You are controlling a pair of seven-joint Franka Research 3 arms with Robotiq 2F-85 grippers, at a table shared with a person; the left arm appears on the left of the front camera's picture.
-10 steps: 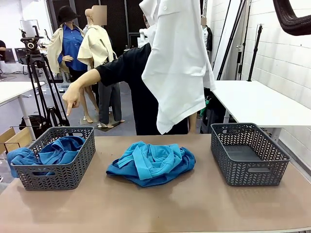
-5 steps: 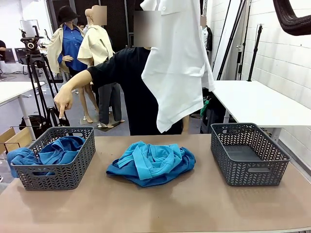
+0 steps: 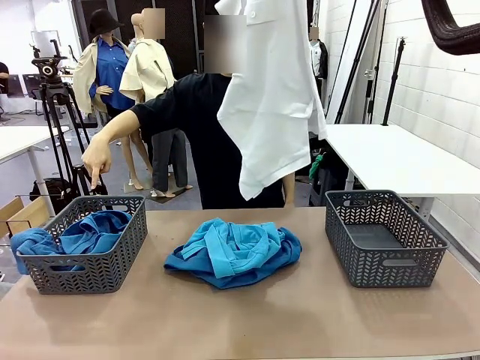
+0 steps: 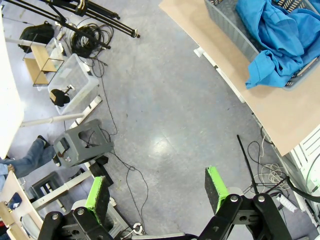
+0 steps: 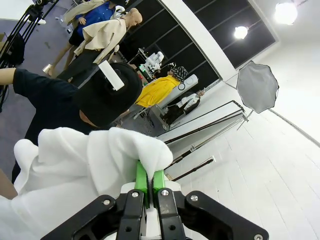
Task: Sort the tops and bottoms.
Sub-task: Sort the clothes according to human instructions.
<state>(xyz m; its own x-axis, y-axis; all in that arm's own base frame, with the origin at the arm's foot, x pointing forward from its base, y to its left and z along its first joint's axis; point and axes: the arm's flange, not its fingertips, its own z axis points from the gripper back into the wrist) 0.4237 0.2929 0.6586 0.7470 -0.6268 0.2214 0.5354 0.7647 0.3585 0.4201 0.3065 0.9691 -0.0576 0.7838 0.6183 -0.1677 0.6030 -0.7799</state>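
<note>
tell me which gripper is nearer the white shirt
Right. The right gripper has its jaws shut on the white shirt, held high. The left gripper hangs open over the floor, off the table edge by the basket.

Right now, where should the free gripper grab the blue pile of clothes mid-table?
I'd pinch the raised light-blue fold atop the pile, coming straight down with the open left gripper. It stands up from the flatter layers, so the jaws can close around it.
</note>
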